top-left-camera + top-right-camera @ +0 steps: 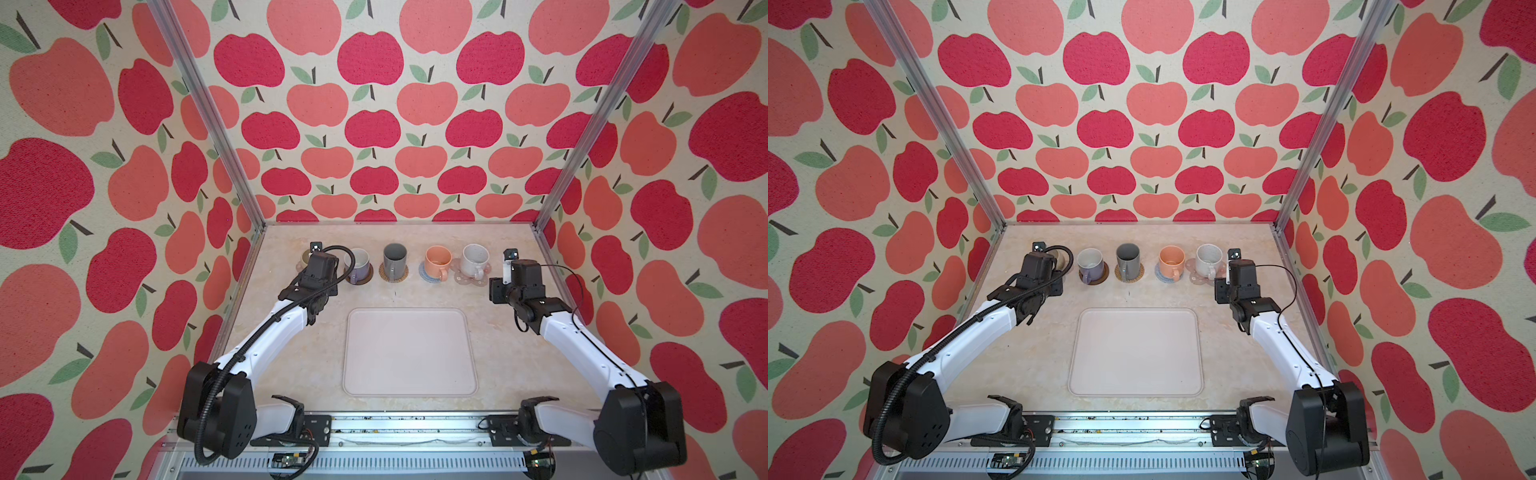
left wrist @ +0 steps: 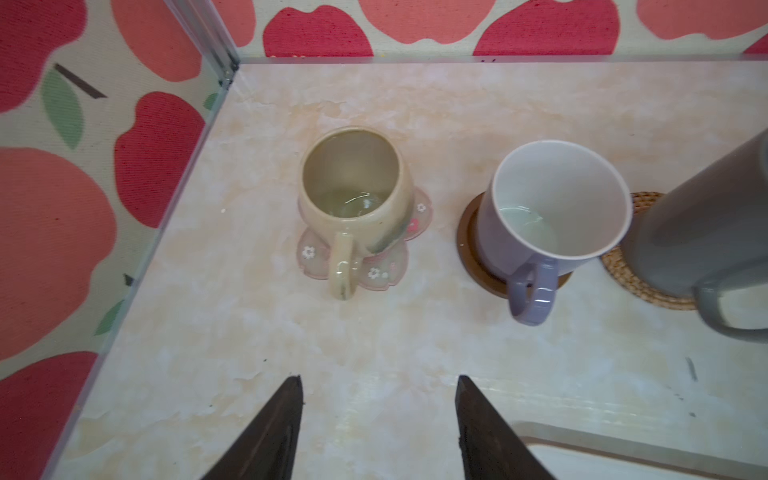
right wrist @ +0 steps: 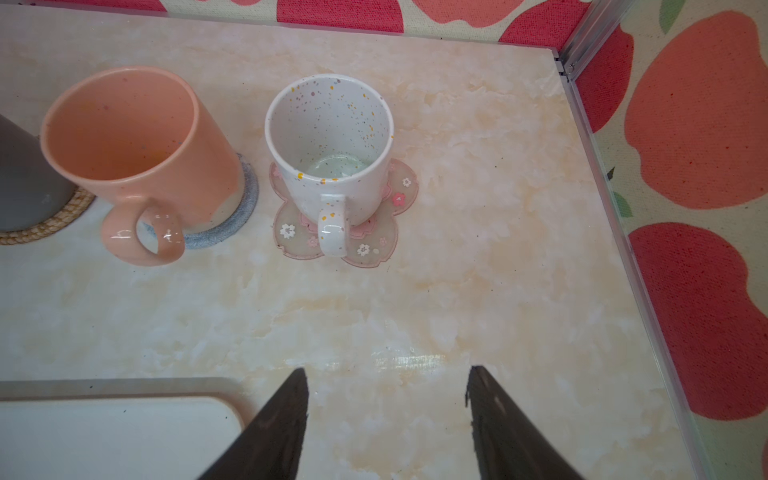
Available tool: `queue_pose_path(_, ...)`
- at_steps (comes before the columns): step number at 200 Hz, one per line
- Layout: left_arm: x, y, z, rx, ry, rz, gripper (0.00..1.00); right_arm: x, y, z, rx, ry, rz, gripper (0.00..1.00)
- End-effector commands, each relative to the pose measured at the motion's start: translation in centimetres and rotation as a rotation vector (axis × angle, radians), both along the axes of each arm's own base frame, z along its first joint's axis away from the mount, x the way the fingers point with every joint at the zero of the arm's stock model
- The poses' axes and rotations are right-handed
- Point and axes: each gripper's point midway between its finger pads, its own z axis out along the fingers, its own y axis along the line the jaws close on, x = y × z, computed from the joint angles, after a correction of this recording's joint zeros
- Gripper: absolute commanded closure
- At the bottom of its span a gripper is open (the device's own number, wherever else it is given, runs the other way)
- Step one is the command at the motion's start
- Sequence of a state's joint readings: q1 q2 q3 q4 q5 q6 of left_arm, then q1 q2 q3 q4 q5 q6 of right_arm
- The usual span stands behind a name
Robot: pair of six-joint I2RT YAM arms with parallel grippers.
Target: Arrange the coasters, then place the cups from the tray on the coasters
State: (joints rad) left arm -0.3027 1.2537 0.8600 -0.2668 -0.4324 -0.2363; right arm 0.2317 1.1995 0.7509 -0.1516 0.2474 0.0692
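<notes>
Five cups stand in a row at the back, each on a coaster. The beige cup [image 2: 353,195] is on a pink flower coaster [image 2: 309,253]. The lavender cup [image 2: 552,208] is on the dark brown coaster [image 2: 467,241]. The grey cup [image 1: 395,258] is on the rattan coaster [image 1: 392,275]. The peach cup [image 3: 137,141] is on the grey-blue coaster [image 3: 245,203]. The white speckled cup [image 3: 332,145] is on a pink flower coaster [image 3: 374,245]. The tray [image 1: 409,353] lies bare in front. My left gripper [image 2: 378,378] is open and empty, just short of the beige cup. My right gripper [image 3: 388,370] is open and empty, short of the speckled cup.
The enclosure's side walls and metal corner posts [image 1: 253,224] stand close beside the outer cups. Bare marble tabletop [image 1: 415,295] lies between the row of cups and the tray. The arms' base rail [image 1: 395,428] runs along the front edge.
</notes>
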Motion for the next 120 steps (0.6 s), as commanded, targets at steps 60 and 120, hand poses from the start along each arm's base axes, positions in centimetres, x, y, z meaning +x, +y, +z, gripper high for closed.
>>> queue_pose_path(60, -0.3, 6.5, -0.3, 0.223, -0.308, 0.211, 0.01, 3.3, -0.7, -1.8, -0.085, -0.226, 0.007, 0.27)
queue_pose_path(120, 2.5, 5.8, -3.2, 0.371, -0.382, 0.102, 0.01, 4.0, -0.9, -4.3, -0.140, -0.278, 0.040, 0.23)
